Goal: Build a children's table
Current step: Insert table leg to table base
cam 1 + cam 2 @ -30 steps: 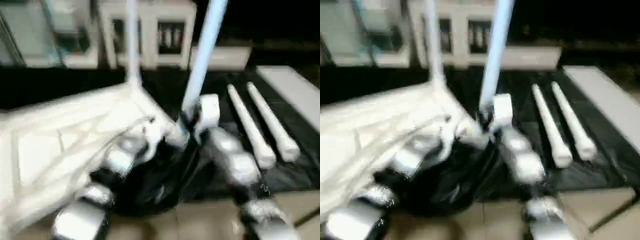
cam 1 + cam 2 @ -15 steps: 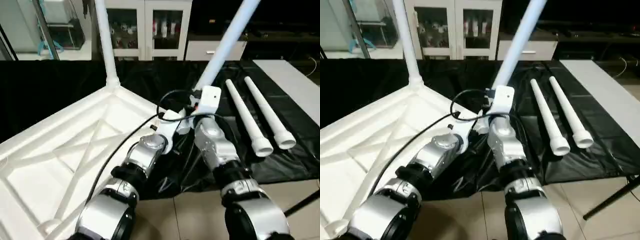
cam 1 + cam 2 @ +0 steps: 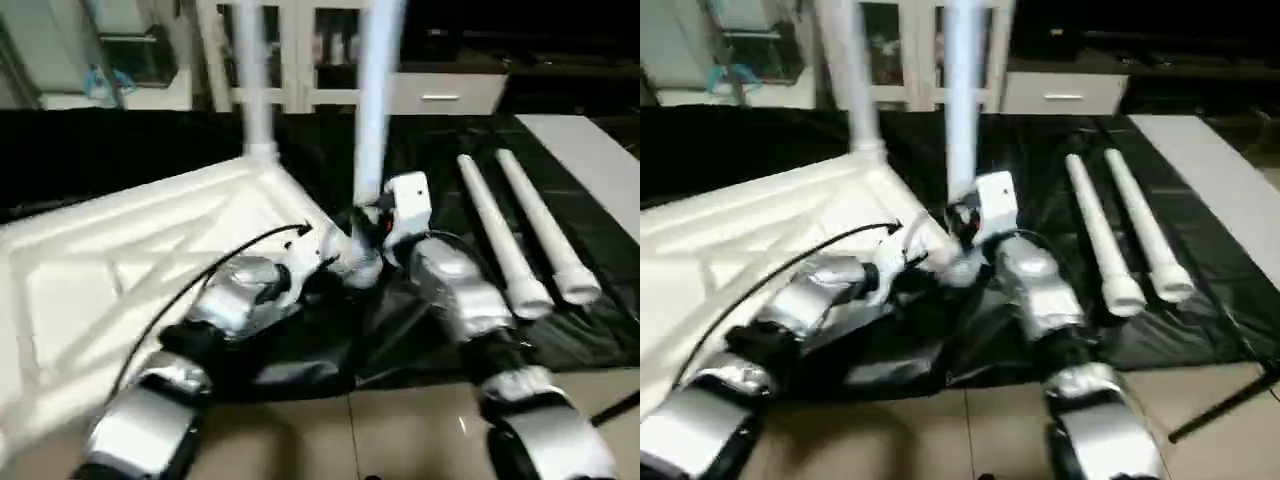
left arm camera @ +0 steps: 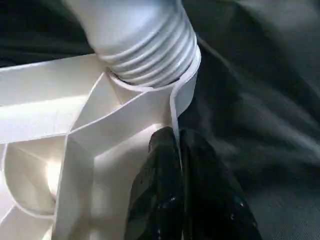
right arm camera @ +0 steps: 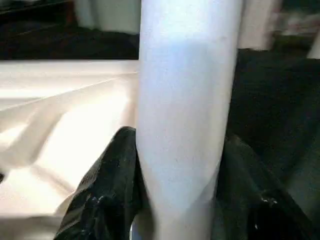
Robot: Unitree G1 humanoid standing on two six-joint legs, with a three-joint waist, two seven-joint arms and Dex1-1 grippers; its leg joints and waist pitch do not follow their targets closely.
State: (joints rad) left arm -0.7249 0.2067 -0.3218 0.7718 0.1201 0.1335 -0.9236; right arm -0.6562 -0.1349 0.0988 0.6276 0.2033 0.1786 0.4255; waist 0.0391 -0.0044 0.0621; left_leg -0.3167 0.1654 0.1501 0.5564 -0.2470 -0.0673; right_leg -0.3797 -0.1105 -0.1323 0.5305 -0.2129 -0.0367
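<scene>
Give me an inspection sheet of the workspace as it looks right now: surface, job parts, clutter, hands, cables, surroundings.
Surface: black cover, wrinkled at the near edge.
Job's things: tabletop underside up; one leg stands in its far corner socket; second leg upright at the near corner; two spare legs lying side by side on the cover.
Clutter: nothing seen.
Hands: left hand shut on the tabletop's rim beside the socket; right hand clasps the second leg.
Cables: black cable along the left forearm.
Surroundings: white cabinets behind; tiled floor in front.
</scene>
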